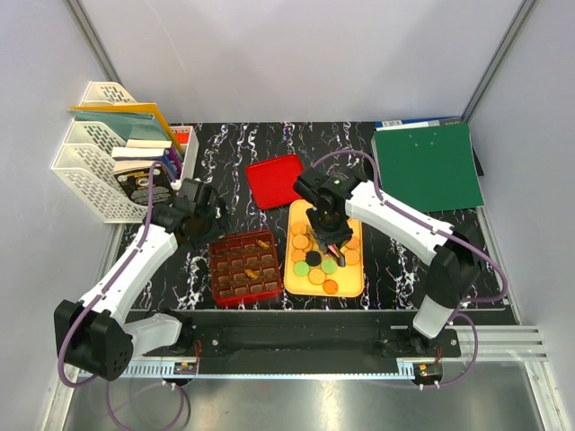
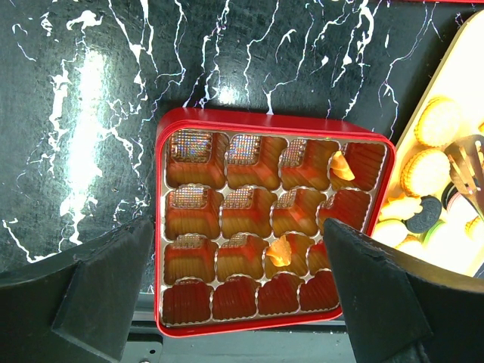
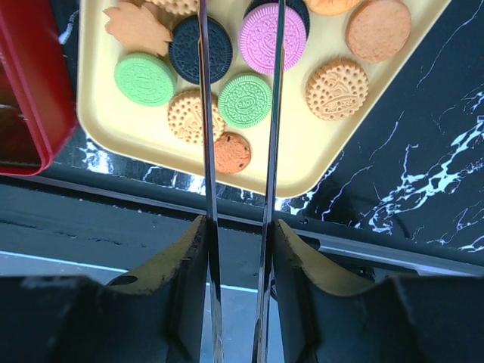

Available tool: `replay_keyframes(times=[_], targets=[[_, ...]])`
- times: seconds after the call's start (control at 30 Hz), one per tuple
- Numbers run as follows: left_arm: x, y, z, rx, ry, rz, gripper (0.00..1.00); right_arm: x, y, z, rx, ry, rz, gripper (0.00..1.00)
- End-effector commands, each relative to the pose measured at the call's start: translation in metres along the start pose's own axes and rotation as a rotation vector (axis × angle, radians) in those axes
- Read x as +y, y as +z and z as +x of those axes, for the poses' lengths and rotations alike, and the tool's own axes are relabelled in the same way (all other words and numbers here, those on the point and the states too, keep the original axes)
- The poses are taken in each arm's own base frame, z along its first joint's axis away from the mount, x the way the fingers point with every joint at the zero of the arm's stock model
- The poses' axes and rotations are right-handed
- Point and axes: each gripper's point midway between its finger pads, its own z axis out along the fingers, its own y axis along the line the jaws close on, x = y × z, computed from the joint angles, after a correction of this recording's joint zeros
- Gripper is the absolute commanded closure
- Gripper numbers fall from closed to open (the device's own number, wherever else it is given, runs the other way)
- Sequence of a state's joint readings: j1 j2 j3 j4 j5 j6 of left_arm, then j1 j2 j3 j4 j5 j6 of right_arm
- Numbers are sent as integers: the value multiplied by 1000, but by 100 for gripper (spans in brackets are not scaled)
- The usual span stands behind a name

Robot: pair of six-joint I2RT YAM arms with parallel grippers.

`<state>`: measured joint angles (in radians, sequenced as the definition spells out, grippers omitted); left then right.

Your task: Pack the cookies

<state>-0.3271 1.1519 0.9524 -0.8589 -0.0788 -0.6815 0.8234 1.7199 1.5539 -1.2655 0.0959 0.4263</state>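
Cookies [image 1: 316,262], orange, green, pink and black, lie on the yellow tray [image 1: 352,285]. Two orange cookies [image 2: 342,166] sit in cells of the red grid box [image 2: 161,189]; the other cells look empty. My left gripper [image 2: 242,302] is open and empty, hovering over the box's back left corner. My right gripper [image 3: 236,249] is shut on metal tongs [image 3: 204,151], whose two blades reach over the tray on either side of a green cookie [image 3: 244,100] and a pink one [image 3: 271,38]. The tong tips are out of the wrist view.
The box's red lid [image 1: 274,180] lies behind the tray. A green folder [image 1: 429,166] is at the back right, and a white file rack [image 1: 99,162] at the back left. A metal rail [image 1: 296,339] runs along the near edge.
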Motion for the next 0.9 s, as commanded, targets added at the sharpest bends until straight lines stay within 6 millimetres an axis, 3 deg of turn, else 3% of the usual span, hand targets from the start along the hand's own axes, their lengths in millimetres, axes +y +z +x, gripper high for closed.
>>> replay_keyframes(times=[0.0, 0.27, 0.37, 0.53, 0.67, 0.87], targets=[[-9, -3, -11, -36, -2, 40, 1, -5, -41, -19, -115, 17, -10, 65], [-11, -10, -20, -58, -10, 36, 1, -6, -75, -32, -191, 18, -30, 66], [-7, -15, -26, -78, -37, 20, 1, 11, -90, -35, -221, 22, -113, 67], [12, -14, -30, -73, -116, -49, 1, 58, -109, -35, -249, -65, -215, 69], [25, -11, -27, -59, -158, -83, 1, 92, -106, -31, -230, -146, -250, 69], [28, -12, -25, -58, -165, -79, 1, 118, -100, -28, -211, -203, -286, 69]])
